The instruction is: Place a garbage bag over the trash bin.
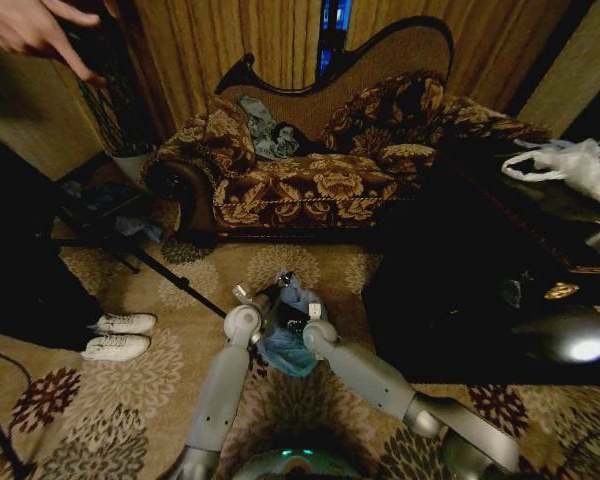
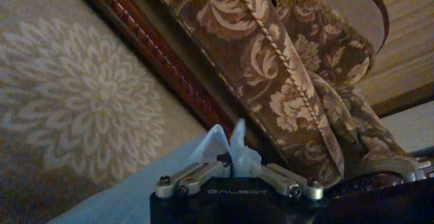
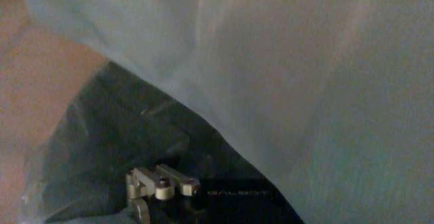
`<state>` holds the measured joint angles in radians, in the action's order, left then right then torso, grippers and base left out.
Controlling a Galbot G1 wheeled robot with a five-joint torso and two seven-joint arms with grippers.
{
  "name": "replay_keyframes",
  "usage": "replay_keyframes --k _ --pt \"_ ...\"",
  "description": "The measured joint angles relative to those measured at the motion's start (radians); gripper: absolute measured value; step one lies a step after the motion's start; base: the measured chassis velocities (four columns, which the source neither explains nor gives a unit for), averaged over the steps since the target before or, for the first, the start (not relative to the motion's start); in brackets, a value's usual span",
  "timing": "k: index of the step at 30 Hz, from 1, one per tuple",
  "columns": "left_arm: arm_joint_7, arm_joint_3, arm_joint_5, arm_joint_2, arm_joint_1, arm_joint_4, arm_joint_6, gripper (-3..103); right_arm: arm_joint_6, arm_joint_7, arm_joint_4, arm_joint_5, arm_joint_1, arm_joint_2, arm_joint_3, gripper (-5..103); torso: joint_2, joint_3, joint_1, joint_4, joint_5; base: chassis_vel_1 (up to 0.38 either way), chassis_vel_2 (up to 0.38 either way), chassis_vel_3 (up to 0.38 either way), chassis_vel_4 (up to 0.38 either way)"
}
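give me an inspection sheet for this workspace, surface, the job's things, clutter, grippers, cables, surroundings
Surface: patterned floral carpet.
Job's things: thin pale blue translucent garbage bag bunched between both arms; black right gripper seen through the film.
Clutter: pair of white shoes; grey-blue cloth garment on the sofa; white plastic bag on the dark table.
Grippers: left gripper shut, pinching the bag; right gripper against the bag.
Cables: thin black cord on the carpet at lower left.
Surroundings: brown floral upholstered sofa; a person's hand at upper left.
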<state>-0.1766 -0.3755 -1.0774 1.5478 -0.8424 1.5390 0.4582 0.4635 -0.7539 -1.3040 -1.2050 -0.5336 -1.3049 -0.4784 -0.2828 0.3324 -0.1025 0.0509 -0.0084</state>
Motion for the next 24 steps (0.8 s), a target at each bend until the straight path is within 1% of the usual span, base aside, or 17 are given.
replay_keyframes --k 2,5,12,16,20,24 --pt "0.004 0.001 0.006 0.001 0.008 -0.013 -0.003 2 0.0 0.0 0.0 0.001 0.0 0.001 -0.001 100 0.0 0.0 0.0 -0.0001 0.0 0.0 0.0 0.0 0.0" --pt "0.017 0.002 0.028 0.001 0.059 -0.081 -0.019 0 -0.001 0.0 -0.007 0.005 -0.001 0.003 -0.006 100 0.0 0.0 0.0 0.0 0.0 0.0 0.0 0.0 0.0" --pt "0.026 0.0 0.033 -0.01 0.114 -0.154 -0.034 0 -0.001 0.001 -0.008 0.012 -0.002 0.002 -0.01 100 0.0 0.0 0.0 -0.0001 -0.0002 0.0 0.0 0.0 0.0" --pt "0.046 0.0 0.037 -0.018 0.148 -0.2 -0.043 0 -0.001 0.004 -0.011 0.016 -0.003 0.001 -0.015 100 0.0 0.0 0.0 -0.0001 -0.0001 0.0 0.0 0.0 0.0" --pt "0.079 0.003 0.052 -0.021 0.197 -0.288 -0.058 0 -0.001 0.006 -0.015 0.016 -0.003 -0.001 -0.02 100 0.0 0.0 0.0 0.0 -0.0001 0.0 0.0 0.0 0.0" --pt "0.096 0.006 0.054 -0.024 0.211 -0.324 -0.065 0 -0.001 0.009 -0.018 0.016 -0.003 0.0 -0.02 100 0.0 0.0 0.0 0.0 -0.0001 0.0 0.0 0.0 0.0"
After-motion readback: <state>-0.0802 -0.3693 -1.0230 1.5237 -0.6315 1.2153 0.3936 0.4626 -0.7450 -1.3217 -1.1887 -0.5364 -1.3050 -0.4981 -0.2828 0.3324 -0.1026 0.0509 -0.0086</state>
